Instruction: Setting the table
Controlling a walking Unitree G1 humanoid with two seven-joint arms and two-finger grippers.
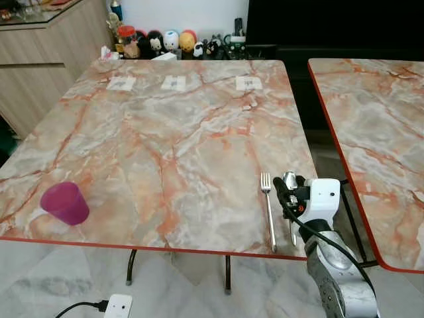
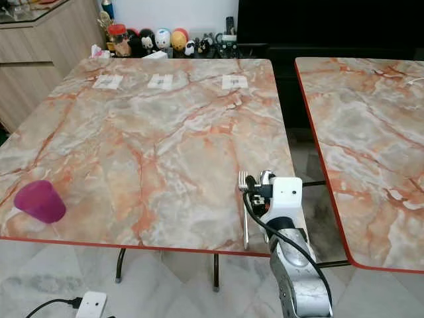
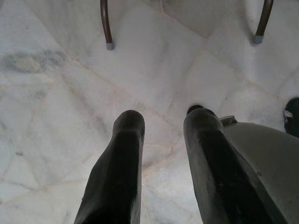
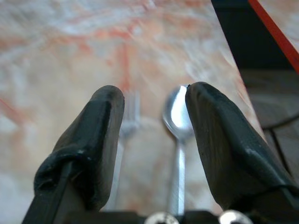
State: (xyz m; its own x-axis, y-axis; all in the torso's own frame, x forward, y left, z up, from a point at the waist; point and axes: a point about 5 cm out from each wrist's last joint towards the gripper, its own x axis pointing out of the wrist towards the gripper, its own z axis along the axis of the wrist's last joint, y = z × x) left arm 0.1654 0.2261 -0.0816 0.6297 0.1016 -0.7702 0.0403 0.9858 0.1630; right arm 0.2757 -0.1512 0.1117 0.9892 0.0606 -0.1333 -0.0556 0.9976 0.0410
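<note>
At the desk's front left corner we see a purple cup standing on its end. Along the far edge lie three small white paper squares, and beyond that edge stands a row of toy figures. Our left hand hangs over the pale marble floor near the desk legs, its fingers apart and holding nothing. Toward the front right corner a fork lies with its tines pointing to the far edge. Just beside it on the right lies a spoon, parallel to the fork. Our right hand hovers over that spoon with fingers spread, apparently not gripping it. A second desk stands further right, across a gap.
</note>
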